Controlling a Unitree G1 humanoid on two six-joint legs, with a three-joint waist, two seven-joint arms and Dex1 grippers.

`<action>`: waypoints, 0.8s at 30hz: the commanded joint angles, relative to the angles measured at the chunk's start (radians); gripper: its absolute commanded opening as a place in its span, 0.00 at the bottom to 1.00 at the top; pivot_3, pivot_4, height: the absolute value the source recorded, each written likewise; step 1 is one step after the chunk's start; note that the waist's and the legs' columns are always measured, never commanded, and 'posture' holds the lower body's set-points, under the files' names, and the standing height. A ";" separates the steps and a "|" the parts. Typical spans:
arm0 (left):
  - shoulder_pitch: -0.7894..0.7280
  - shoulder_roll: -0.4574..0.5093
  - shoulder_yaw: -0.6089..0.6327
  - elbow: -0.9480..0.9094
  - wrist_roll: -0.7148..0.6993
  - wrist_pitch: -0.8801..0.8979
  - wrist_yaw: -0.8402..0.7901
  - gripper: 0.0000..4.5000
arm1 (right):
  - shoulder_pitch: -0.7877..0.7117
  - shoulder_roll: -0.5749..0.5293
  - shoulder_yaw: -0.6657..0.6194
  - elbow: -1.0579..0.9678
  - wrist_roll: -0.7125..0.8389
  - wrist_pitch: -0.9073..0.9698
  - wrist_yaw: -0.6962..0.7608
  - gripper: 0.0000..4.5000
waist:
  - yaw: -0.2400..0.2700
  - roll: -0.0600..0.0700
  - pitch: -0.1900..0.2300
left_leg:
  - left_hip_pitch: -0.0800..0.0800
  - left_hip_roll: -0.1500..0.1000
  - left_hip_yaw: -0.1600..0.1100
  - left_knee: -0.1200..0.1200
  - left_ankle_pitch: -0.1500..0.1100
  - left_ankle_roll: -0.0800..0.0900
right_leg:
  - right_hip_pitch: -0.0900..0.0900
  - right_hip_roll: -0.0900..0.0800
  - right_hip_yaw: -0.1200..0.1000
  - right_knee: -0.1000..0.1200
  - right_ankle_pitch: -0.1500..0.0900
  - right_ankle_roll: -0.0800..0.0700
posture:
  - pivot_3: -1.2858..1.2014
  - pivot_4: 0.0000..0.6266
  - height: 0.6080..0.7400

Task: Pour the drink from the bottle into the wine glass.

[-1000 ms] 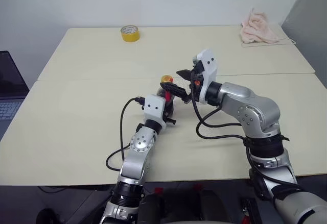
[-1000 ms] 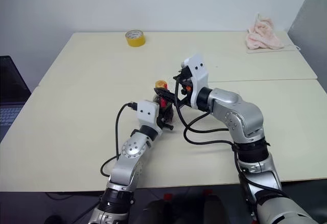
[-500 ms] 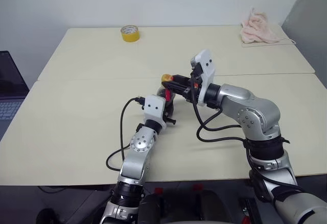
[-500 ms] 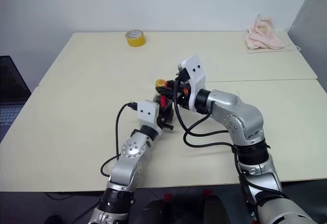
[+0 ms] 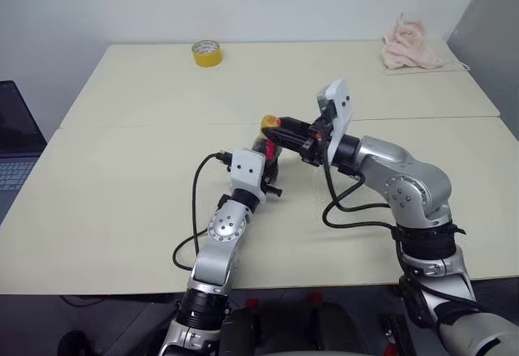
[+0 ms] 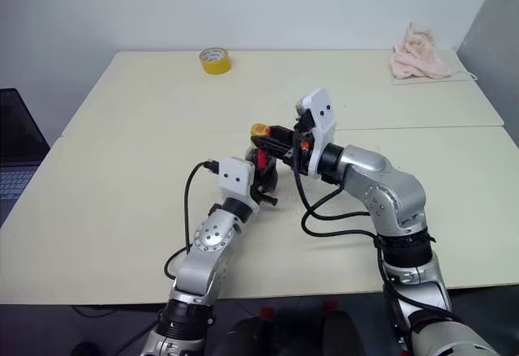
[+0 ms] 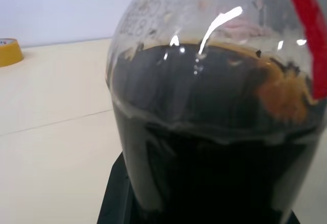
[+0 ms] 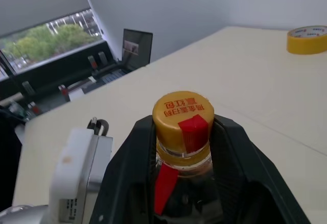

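Silver jointed arms, white wrist housings, black pincers (image 6: 272, 139) (looping black cables).

In the head views at frame centre, the bottle (image 5: 267, 147) is largely hidden behind the left gripper (image 5: 263, 164) and right gripper (image 5: 280, 131). A laptop (image 5: 15, 147) is cut off by the left edge. In the left wrist view, the bottle's neck is cropped at the top edge.

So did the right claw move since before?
Yes. The right claw closed in on the cap, and its white wrist swung right, away from the tape.
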 commanded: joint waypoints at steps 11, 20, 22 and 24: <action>0.008 0.005 0.032 -0.039 0.000 -0.018 0.013 0.19 | -0.009 -0.026 -0.145 -0.007 0.052 -0.032 -0.119 0.21 | 0.001 0.000 0.000 | 0.000 0.000 0.000 0.000 0.000 0.000 | 0.000 0.000 0.000 0.000 0.000 0.000 | 0.52 0.24 1.00; -0.003 0.050 0.144 -0.043 -0.019 -0.034 0.047 0.19 | 0.016 -0.151 -0.282 0.253 -0.204 -0.197 -0.368 0.00 | 0.005 0.000 0.000 | 0.000 0.000 0.001 0.000 0.000 0.000 | 0.000 0.000 0.000 0.000 0.000 0.000 | 0.52 0.24 1.00; -0.011 0.063 0.173 -0.032 -0.022 -0.040 0.056 0.19 | 0.022 -0.159 -0.308 0.299 -0.240 -0.224 -0.414 0.00 | 0.004 0.000 0.000 | 0.000 0.000 0.002 0.000 0.000 0.000 | 0.000 0.000 0.001 0.000 0.000 0.000 | 0.52 0.24 1.00; -0.018 0.073 0.196 -0.024 -0.024 -0.045 0.061 0.19 | 0.041 -0.165 -0.309 0.305 -0.255 -0.233 -0.413 0.00 | 0.003 0.000 0.000 | 0.000 0.000 0.003 -0.001 0.000 0.000 | 0.000 0.000 0.001 0.000 0.000 0.000 | 0.52 0.24 1.00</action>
